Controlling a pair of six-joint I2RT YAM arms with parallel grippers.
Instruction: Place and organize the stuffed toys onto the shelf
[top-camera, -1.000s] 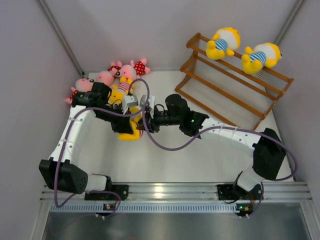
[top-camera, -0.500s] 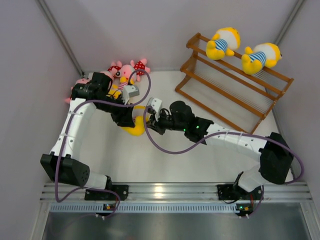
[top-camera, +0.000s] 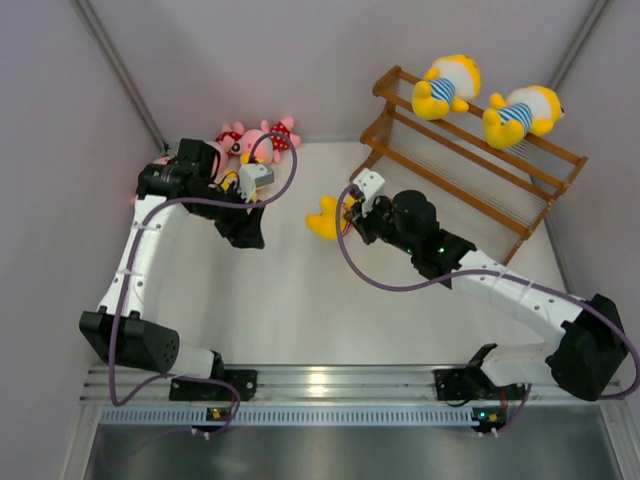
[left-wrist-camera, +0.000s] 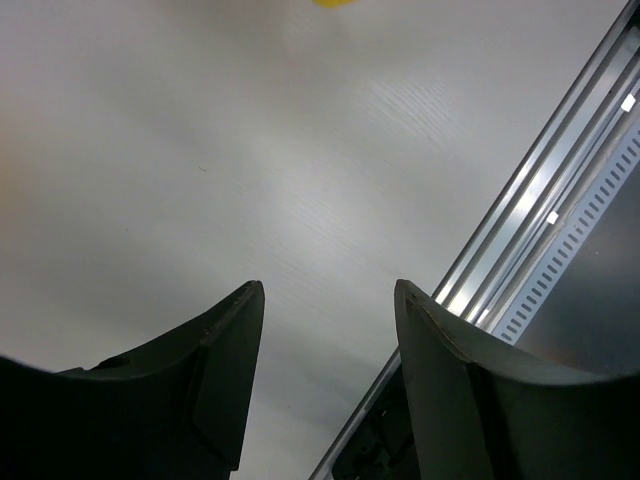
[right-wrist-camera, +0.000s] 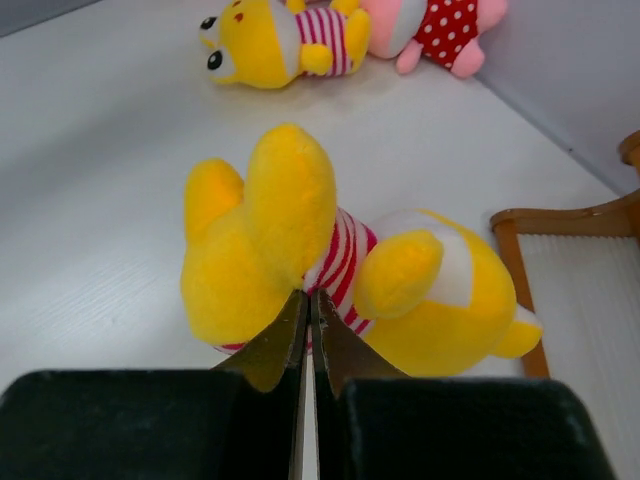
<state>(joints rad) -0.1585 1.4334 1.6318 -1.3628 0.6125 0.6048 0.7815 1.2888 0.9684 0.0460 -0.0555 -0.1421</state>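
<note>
The shelf stands just right of the right gripper, with a blue-striped toy and its twin on the top tier. The right jaws are clenched on the shirt of a pink-striped yellow toy, whose body bulges just past the tips. The left gripper is spread, with bare table between its jaws.

The white table carries the wooden shelf far right and stuffed toys lying far left.

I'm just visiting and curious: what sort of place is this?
Probably a robot test booth: two arms bolted to a metal rail, plain grey walls around a white table, and plush toys with a wooden shelf as props.
</note>
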